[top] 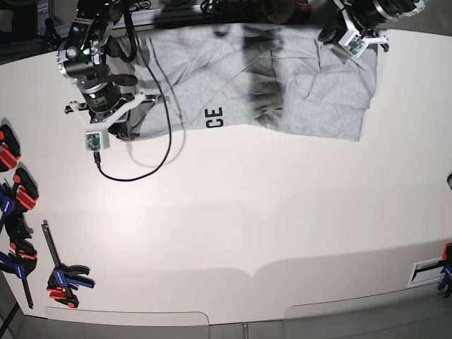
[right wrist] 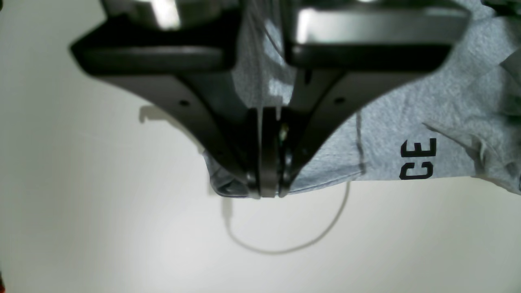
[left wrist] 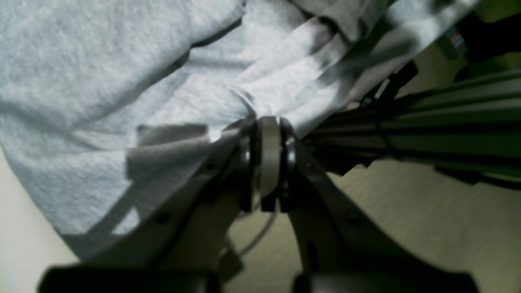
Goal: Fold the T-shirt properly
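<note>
One T-shirt lies on the table, both tools, left and right, closed above it.

Red/blue/black clamps lying along white table edge; another clamp at opposite edge.

The soft cotton T-shirt is a light heather grey, flecked paler, with black block letters "CE" on it. It lies on a plain off-white worktop. At the worktop's left edge sit plastic clamps — red and blue, with black bars. A thin black cable loops across the white.
</note>
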Controlling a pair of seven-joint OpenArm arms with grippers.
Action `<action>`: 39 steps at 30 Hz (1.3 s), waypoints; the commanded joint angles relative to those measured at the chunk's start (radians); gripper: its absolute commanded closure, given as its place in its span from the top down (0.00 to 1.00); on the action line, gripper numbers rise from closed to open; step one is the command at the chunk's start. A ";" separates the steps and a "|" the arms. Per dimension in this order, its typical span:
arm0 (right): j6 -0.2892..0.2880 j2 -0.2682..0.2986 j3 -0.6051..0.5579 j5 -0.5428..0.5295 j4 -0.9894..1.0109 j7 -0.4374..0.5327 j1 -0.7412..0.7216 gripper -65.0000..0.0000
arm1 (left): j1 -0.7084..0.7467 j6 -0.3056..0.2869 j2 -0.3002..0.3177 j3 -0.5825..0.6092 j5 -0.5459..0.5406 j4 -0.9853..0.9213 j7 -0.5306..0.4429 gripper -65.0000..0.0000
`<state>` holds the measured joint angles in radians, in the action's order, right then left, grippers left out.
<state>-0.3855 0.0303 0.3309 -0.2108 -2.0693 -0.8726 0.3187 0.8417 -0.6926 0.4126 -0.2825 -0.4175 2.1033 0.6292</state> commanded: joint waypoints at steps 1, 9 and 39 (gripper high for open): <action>-0.008 0.003 0.003 -0.009 -0.020 0.023 -0.005 0.00 | 0.008 -0.006 0.006 -0.005 -0.036 0.019 -0.020 0.00; -0.008 0.003 0.003 -0.006 -0.020 0.023 -0.005 0.00 | 0.009 -0.006 0.006 -0.005 -0.059 0.098 -0.039 0.00; -0.008 0.003 0.003 -0.006 -0.020 0.019 -0.005 0.00 | 0.092 -0.006 0.006 -0.005 -0.059 0.163 0.062 0.36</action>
<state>-0.3855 0.0299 0.3309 -0.2108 -2.0693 -0.8757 0.3187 0.9245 -0.6926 0.4129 -0.2825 -0.4603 2.2478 0.7113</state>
